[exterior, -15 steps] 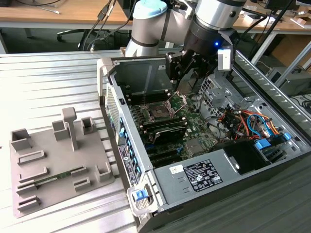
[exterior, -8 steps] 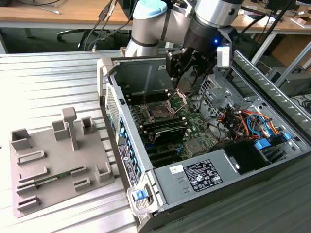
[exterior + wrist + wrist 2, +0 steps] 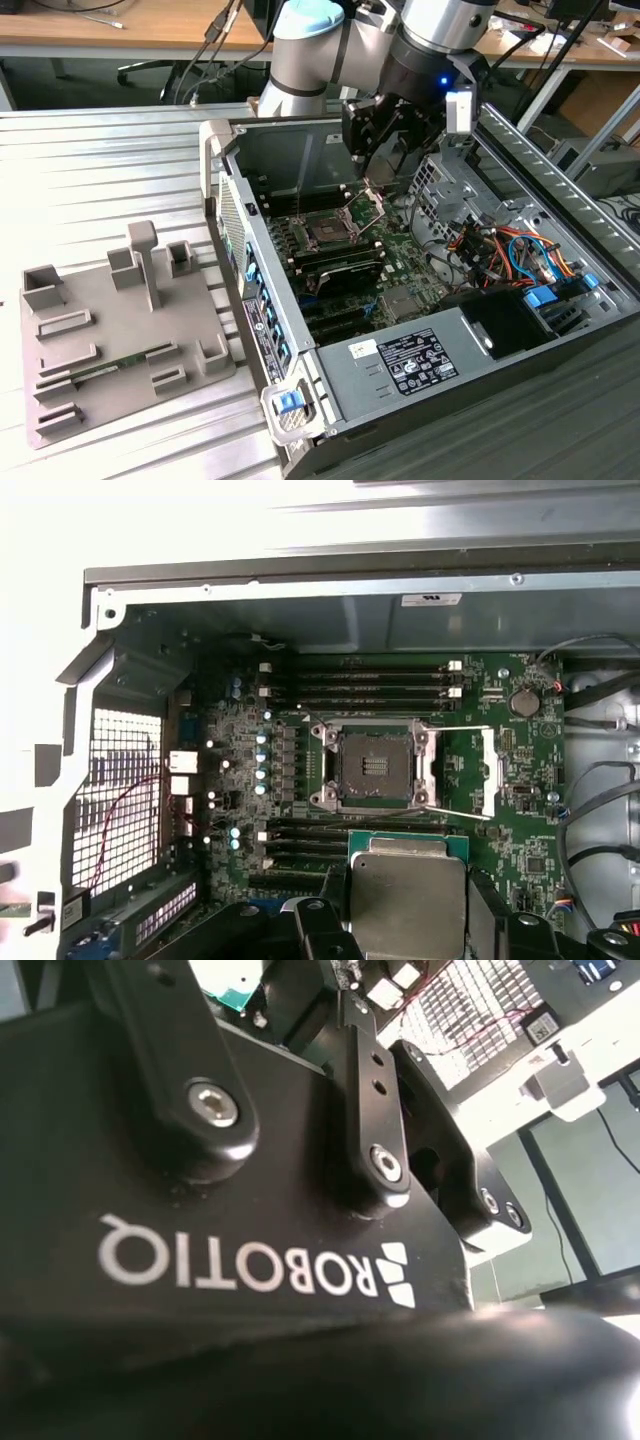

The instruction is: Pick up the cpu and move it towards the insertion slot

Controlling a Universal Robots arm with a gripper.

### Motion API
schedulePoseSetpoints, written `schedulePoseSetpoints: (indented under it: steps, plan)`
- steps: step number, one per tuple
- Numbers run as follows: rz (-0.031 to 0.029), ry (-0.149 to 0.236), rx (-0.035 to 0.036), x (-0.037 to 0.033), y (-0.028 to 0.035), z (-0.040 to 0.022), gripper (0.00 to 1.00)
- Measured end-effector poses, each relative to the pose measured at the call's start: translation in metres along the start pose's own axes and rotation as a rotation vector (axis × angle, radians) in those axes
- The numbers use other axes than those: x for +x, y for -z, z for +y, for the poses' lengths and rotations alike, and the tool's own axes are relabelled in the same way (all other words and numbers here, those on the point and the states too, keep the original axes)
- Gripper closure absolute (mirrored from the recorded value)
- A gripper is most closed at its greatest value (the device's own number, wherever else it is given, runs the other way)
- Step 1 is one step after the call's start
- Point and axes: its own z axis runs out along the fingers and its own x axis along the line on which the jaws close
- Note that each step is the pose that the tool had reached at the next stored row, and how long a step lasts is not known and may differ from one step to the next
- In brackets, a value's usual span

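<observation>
Item one, nearest my first wrist view: gripper [image 3: 408,920] closed on the cpu [image 3: 408,898], chip held flat above the motherboard [image 3: 520,770]. Item two, just beyond: insertion slot [image 3: 373,768], bracket open, dark centre exposed, inside the computer case [image 3: 520,140].

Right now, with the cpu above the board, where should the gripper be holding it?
By two opposite side edges, from straight above. The cpu is a thin flat square lying level, so only its edges offer purchase, and that leaves its underside free for the insertion slot. The gripper seems to hold it so: dark fingers flank both edges.
</observation>
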Motion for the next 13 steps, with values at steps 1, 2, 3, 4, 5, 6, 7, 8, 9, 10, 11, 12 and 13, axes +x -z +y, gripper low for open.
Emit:
schedulePoseSetpoints:
  steps: [1,2,3,4,5,6,7,8,9,10,11,12,13]
  plan:
    - [0.0002,0.000,-0.0085,-0.0015,-0.0005,0.0003,0.45]
    - [0.0004,0.000,-0.0140,-0.0023,-0.0008,0.0005,0.45]
    - [0.0004,0.000,-0.0185,-0.0032,-0.0013,0.0006,0.45]
    - [0.0008,0.000,-0.0211,-0.0047,-0.0020,0.0007,0.45]
    - [0.0011,0.000,-0.0215,-0.0058,-0.0025,0.0007,0.45]
    - [0.0015,0.000,-0.0216,-0.0074,-0.0034,0.0006,0.45]
    - [0.0018,0.000,-0.0216,-0.0088,-0.0041,0.0006,0.45]
    - [0.0023,0.001,-0.0217,-0.0103,-0.0046,0.0005,0.45]
    - [0.0027,0.001,-0.0216,-0.0119,-0.0052,0.0005,0.45]
    - [0.0031,0.001,-0.0215,-0.0133,-0.0057,0.0004,0.45]
    - [0.0033,0.001,-0.0216,-0.0144,-0.0062,0.0004,0.45]
    - [0.0036,0.001,-0.0217,-0.0162,-0.0068,0.0004,0.45]
    - [0.0037,0.001,-0.0217,-0.0171,-0.0069,0.0004,0.45]
